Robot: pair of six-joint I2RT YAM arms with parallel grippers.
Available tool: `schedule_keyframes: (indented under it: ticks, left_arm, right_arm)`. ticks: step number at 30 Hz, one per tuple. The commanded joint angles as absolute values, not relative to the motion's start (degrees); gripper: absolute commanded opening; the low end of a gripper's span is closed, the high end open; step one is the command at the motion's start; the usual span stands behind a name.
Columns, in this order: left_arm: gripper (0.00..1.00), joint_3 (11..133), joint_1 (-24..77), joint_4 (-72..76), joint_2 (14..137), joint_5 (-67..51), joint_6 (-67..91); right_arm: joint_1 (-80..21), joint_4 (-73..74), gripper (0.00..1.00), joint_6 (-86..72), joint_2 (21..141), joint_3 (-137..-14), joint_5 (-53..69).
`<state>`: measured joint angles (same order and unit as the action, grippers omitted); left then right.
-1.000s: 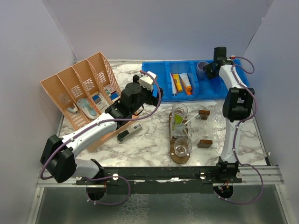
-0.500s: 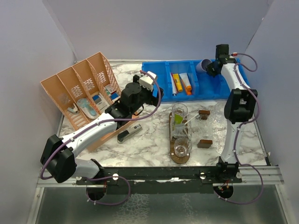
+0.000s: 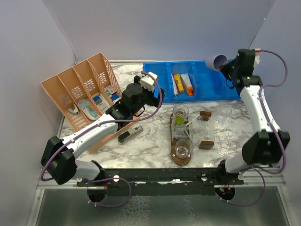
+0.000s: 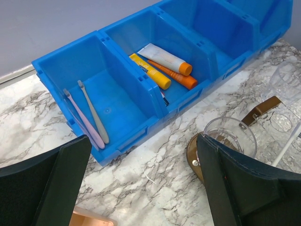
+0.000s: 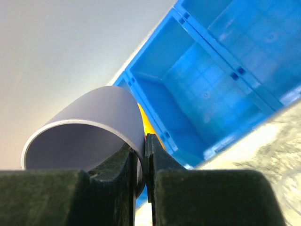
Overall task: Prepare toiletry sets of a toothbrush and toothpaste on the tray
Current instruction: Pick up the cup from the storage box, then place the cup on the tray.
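The jaws of the right gripper (image 5: 145,141) are clamped on the thin wall of a lavender cup (image 5: 89,127), one finger inside the rim and one outside. The jaws of the left gripper (image 4: 141,186) stand wide apart, holding nothing.

The cup hangs tilted, its mouth sideways, above the far end of the blue bin (image 3: 207,92). The tray (image 3: 171,129) lies well below and to the left of the right jaws, with clear tumblers (image 3: 183,149) along it, one holding a lime green tube (image 3: 179,120).

My reading is that the cup is being carried rightward over the bin. A pinch on one wall lets a cup swing, so the carry should go slowly. The wrist should turn the cup upright before it goes down.

The right wrist view alone shows how the wall sits between the jaws. The top view shows the tray, though not whether a bare spot is left on it. The left wrist view shows what neither gives: two toothbrushes (image 4: 91,117) lying in the bin ahead of the open jaws, within easy reach.
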<state>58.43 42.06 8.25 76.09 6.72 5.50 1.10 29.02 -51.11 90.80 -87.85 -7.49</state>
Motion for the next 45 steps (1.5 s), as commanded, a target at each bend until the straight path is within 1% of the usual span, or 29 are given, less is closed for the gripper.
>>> schedule_keyframes:
  ticks: [1,5,9,13,17,21,25,29,31,35,39,41,45]
  left_arm:
    - [0.98,60.07,41.84,9.09,75.67,5.36,6.01]
    - [0.98,60.01,41.81,9.07,75.41,5.2,6.2]
    - [0.98,60.02,41.84,9.01,75.24,5.04,6.41]
    - [0.98,60.03,41.84,9.04,75.23,4.92,6.57]
    - [0.98,60.12,41.84,8.91,75.8,4.63,6.91]
    - [0.98,60.12,41.83,8.83,75.91,4.58,7.03]
    - [0.98,60.14,41.84,8.75,75.81,4.58,7.03]
    - [0.98,60.27,41.77,8.64,75.79,4.86,7.03]
    - [0.98,60.31,41.83,8.54,75.64,4.43,7.23]
    - [0.98,60.24,41.84,8.73,75.49,4.12,7.46]
    - [0.98,60.21,41.84,8.71,75.41,4.44,7.25]
    - [0.98,60.13,41.81,8.62,75.32,4.63,7.14]
    - [0.98,60.11,41.84,8.64,75.16,5.47,6.53]
  right_arm:
    - [0.79,21.73,0.01,-41.37,74.54,-75.05,-10.16]
    - [0.79,23.01,0.01,-38.97,60.34,-63.91,-17.18]
    - [0.79,25.3,0.01,-33.67,47.85,-56.83,-21.57]
    - [0.79,29.76,0.01,-30.11,38.9,-54.37,-25.5]
    - [0.79,34.73,0.01,-29.72,34.65,-55.1,-27.67]
    - [0.79,45.18,0.01,-36.54,34.44,-58.19,-27.95]
    - [0.79,59.31,0.01,-46.35,36.95,-62.81,-31.62]
    - [0.79,70.6,0.01,-50.5,38.92,-64.61,-33.45]
    - [0.8,73.92,0.01,-51.52,39.72,-65.46,-35.72]
    - [0.79,76.44,0.01,-51.8,41.14,-65.08,-32.87]
    - [0.79,76.47,0.01,-53.51,43.8,-61.05,-28.68]
    - [0.79,74.73,0.01,-53.98,44.91,-58.69,-26.01]
    - [0.83,70.87,0.01,-54.34,47.5,-54.28,-26.41]
